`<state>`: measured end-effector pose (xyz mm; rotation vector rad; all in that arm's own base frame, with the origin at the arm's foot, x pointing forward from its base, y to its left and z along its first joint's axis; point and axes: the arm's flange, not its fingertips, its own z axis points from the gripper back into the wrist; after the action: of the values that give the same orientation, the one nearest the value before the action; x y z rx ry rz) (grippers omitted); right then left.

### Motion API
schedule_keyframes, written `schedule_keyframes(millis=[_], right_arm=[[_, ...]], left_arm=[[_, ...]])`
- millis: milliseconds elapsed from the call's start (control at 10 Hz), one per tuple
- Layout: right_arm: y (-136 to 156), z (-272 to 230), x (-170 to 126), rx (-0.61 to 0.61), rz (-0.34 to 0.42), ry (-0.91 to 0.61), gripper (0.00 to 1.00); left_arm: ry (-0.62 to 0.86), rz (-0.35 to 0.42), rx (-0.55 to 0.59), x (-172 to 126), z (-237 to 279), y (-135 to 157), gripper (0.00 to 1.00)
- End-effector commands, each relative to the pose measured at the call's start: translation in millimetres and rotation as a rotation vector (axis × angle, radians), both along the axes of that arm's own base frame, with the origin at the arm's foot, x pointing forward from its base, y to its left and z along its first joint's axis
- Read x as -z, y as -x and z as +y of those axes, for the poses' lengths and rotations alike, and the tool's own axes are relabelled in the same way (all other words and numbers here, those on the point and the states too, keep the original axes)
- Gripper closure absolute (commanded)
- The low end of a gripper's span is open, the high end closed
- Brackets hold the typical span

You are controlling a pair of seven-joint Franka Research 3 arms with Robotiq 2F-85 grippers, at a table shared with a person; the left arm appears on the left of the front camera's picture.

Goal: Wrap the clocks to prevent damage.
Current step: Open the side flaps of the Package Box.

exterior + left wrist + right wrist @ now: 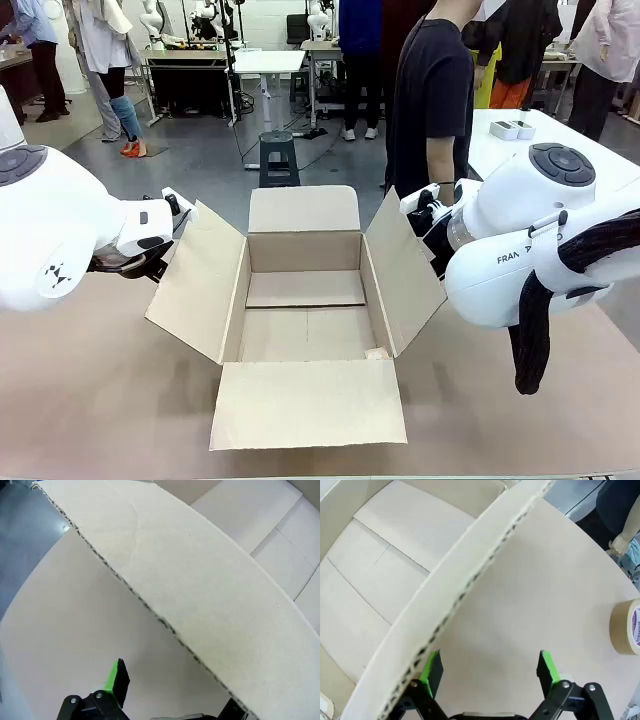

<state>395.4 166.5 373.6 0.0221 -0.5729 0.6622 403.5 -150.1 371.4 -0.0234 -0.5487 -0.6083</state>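
The clocks are out of view. An open cardboard box (305, 252) stands mid-table, empty but for a small pale item in the near right corner, with all flaps spread. My left gripper (172, 214) is at the upper edge of the left flap (195, 285). In the left wrist view that gripper (175, 700) is open; the flap (200, 590) runs across between its fingers and covers the far one. My right gripper (428, 212) is at the right flap (405, 270). In the right wrist view it (489, 672) stands open, with the flap's corrugated edge (470, 585) beside one green finger (431, 672) and nothing gripped.
A roll of brown tape (626, 627) lies on the table right of the box. A person in a dark shirt (430, 100) stands at the far side, one hand (620, 542) near the table edge. A black stool (278, 160) stands beyond.
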Motion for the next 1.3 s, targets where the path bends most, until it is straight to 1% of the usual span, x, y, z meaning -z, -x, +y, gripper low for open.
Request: schedule_keyframes(millis=[0,1100,1200], right_arm=[[0,0,0,0.000,0.000,0.000,0.00],[0,0,0,0.000,0.000,0.001,0.00],[2,-13,-23,0.017,0.010,0.029,0.00]], left_arm=[[0.000,0.000,0.000,0,0,0,0.00],[0.000,0.000,0.000,0,0,0,0.00],[-0.073,0.018,0.000,-32,9,-2,0.00]])
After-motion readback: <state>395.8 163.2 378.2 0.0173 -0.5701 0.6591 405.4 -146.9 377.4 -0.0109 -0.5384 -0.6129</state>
